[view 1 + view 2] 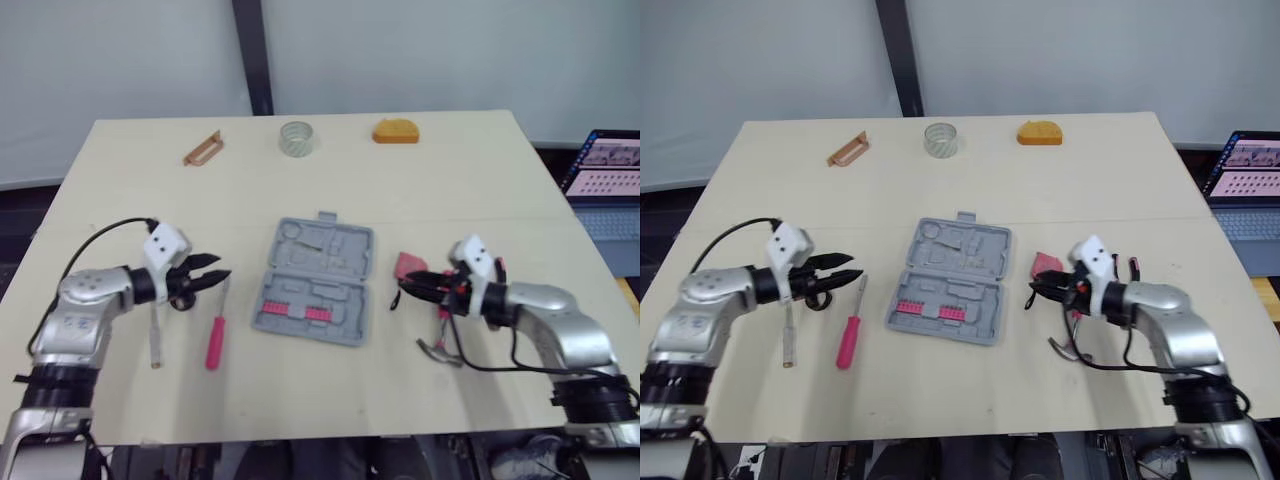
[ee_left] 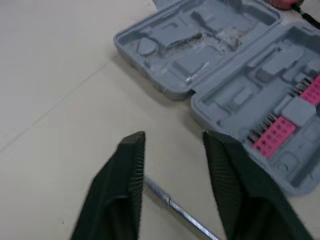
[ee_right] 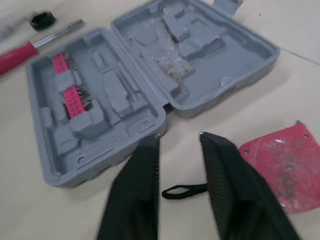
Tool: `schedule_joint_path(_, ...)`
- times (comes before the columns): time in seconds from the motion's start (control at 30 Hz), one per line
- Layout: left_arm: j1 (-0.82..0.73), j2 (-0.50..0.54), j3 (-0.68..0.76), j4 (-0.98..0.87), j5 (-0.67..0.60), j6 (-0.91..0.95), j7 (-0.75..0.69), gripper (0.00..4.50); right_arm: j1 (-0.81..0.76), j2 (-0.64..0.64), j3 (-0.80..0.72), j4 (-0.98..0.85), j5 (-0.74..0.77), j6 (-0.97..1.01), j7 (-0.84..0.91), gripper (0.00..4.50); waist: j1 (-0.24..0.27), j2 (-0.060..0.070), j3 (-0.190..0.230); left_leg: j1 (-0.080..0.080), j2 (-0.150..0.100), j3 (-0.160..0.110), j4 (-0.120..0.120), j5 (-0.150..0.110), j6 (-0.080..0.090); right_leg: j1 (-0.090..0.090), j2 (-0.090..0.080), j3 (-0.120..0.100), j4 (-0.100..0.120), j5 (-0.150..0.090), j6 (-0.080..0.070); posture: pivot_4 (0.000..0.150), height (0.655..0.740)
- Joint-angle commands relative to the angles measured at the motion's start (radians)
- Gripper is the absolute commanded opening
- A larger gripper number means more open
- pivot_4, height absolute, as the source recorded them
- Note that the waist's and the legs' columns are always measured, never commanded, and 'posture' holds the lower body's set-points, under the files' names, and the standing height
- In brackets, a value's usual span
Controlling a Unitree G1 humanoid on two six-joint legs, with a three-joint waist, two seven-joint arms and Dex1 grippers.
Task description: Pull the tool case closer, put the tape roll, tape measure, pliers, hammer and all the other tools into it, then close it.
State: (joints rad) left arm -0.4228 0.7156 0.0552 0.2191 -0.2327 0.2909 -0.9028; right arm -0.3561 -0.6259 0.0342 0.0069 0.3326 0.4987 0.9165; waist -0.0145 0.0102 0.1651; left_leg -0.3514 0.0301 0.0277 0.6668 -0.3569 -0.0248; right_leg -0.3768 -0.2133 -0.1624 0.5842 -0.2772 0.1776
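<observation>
Left tool [image 1: 218, 268] open, empty, over screwdriver [image 1: 214, 340] shaft. Right tool [image 1: 403, 291] open, empty too. Tool case [image 1: 315, 280] lies open btw them, just past both tips. Risk: right tips could snag black strap [image 3: 182, 190] below, dragging it w/ the case pull.

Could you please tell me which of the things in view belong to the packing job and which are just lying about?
Belong to the job: tool case, tape roll, tape measure, red screwdriver, thin pale-handled tool beside it.
Lying about: laptop off to the right, brown thing at the back left; perhaps the flat red piece, which I cannot identify.
</observation>
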Motion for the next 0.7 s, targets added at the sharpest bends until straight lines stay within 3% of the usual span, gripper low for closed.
schedule_joint_path(0.03, -0.058, -0.032, -0.069, 0.085, 0.069, -0.056, 0.006, 0.24, -0.036, 0.027, 0.066, 0.025, -0.093, -0.036, -0.062, 0.00, -0.004, 0.000, 0.000, 0.000, 0.000, 0.000, 0.000, 0.000, 0.000, 0.000, 0.000, 0.000, 0.000, 0.000, 0.000, 0.150, 0.7400)
schedule_joint_path(0.3, -0.180, -0.130, -0.147, 0.330, 0.168, -0.178, 0.045, 0.10, -0.098, 0.113, 0.121, 0.130, -0.180, -0.075, -0.122, 0.00, -0.014, 0.000, 0.000, -0.001, 0.000, 0.000, 0.000, 0.000, 0.000, -0.001, 0.000, -0.001, 0.000, 0.000, 0.000, 0.150, 0.7400)
schedule_joint_path(0.7, -0.333, -0.235, -0.154, 0.629, 0.230, -0.321, 0.091, 0.10, -0.134, 0.164, 0.153, 0.165, -0.228, -0.063, -0.138, 0.00, -0.017, -0.001, -0.001, -0.001, 0.000, 0.000, 0.000, 0.000, 0.000, -0.001, 0.000, -0.001, 0.001, 0.000, 0.000, 0.150, 0.7400)
